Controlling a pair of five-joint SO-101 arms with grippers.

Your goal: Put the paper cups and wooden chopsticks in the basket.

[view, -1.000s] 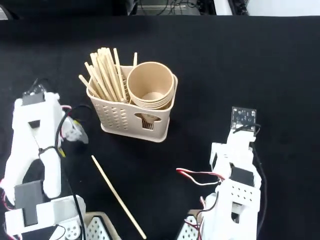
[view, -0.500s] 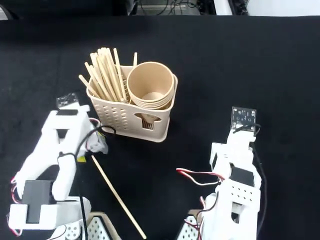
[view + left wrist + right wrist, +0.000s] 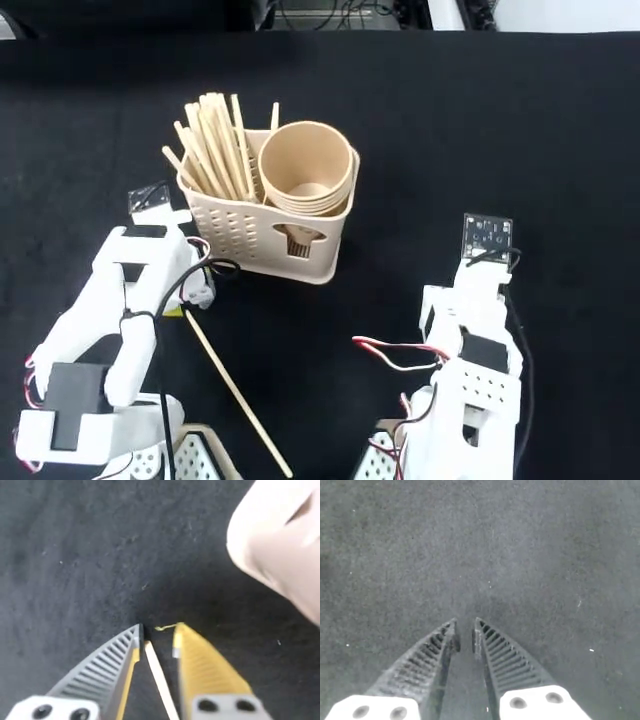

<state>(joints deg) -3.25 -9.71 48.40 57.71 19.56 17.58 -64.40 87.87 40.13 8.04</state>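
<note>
A cream basket (image 3: 262, 240) stands left of the table's middle, holding a stack of paper cups (image 3: 305, 168) and a bundle of wooden chopsticks (image 3: 213, 145). One loose chopstick (image 3: 235, 390) lies slanted on the black table in front of the basket. My left gripper (image 3: 186, 308) is down at its far end, close to the basket's front left corner (image 3: 280, 545). In the left wrist view the gripper (image 3: 157, 628) is open, with the chopstick's tip (image 3: 156, 672) between the fingers, nearer the grey one. My right gripper (image 3: 465, 635) is shut over bare table.
The right arm (image 3: 470, 350) is folded at the table's near right, well away from the basket. Both arm bases stand at the near edge. Black cloth covers the table (image 3: 480, 130), with free room at the right and back.
My left arm swung right from the left side to the loose chopstick's far end, beside the basket. The basket shifted slightly to the right. The right arm kept still.
</note>
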